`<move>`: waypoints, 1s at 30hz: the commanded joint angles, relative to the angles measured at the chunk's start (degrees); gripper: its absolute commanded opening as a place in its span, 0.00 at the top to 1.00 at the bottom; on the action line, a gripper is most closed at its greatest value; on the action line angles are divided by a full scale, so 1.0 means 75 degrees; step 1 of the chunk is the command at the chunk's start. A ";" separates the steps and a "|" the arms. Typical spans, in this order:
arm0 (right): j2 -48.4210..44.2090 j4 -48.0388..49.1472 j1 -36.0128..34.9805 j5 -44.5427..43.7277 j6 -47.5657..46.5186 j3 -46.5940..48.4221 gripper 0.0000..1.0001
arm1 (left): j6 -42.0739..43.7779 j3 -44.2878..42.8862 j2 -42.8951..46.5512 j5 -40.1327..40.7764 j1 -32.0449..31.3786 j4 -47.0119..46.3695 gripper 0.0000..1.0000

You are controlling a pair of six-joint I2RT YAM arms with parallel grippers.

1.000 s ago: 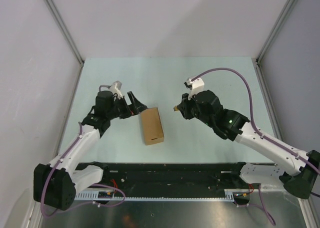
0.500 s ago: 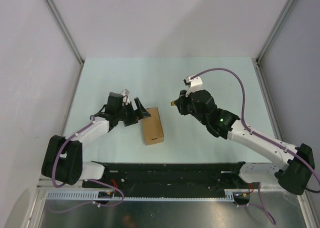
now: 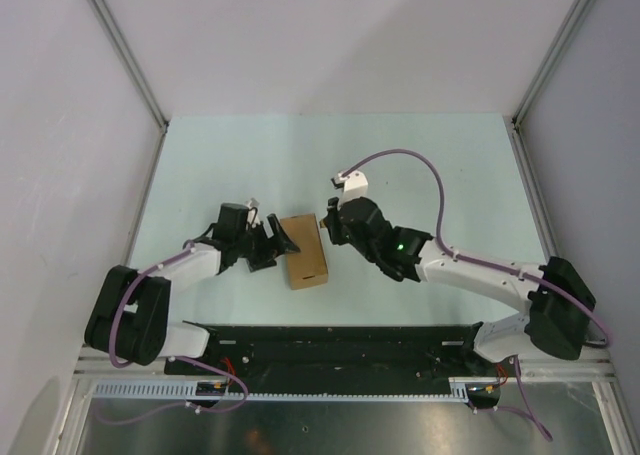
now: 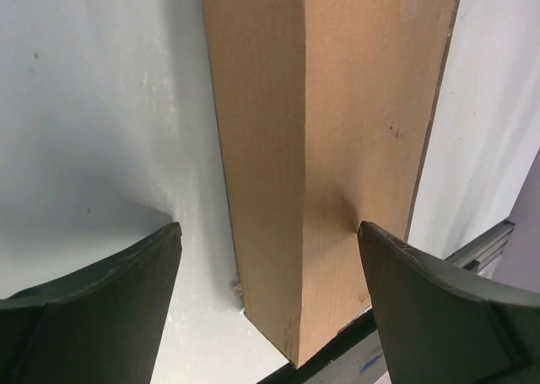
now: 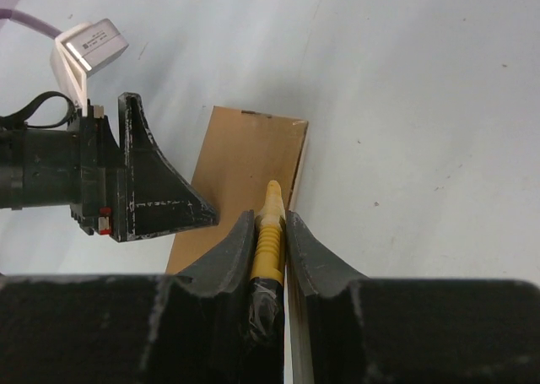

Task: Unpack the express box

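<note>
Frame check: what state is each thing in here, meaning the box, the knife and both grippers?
express box: lying flat on the table, looks closed, no flap raised.
left gripper: open, one finger over the express box, the other beside it.
right gripper: shut on the utility knife.
utility knife: clamped between the right gripper's fingers, yellow tip over the box's top edge; blade too small to tell.

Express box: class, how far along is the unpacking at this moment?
Done: the right gripper grips the yellow utility knife, tip over the express box. In hand: the open left gripper has one finger over the box and one beside it, seemingly to steady it. Left: the box looks closed, so cutting and emptying remain.
</note>
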State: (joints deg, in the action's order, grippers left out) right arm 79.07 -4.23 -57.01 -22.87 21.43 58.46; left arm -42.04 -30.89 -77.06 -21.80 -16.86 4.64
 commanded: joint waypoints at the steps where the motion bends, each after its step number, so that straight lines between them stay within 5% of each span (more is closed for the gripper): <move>1: 0.0250 0.0915 -0.0307 -0.1051 0.0061 0.0069 1.00 | 0.0156 -0.0111 0.0231 0.0129 -0.0049 -0.0162 0.11; 11: 0.0297 0.0728 -0.0414 -0.1380 0.0190 0.0081 1.00 | 0.1750 -0.1516 0.0337 0.0774 -0.0013 0.0001 0.03; 30: 0.1234 0.1372 -0.0144 -0.0958 0.0038 0.0081 1.00 | 0.4056 -0.3931 -0.2417 0.0248 -0.0025 0.0260 0.06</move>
State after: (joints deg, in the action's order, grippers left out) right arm 86.61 0.97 -58.76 -30.28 22.39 58.46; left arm -19.29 -56.88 -94.17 -17.26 -16.86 6.94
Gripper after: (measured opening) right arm 0.207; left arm 0.943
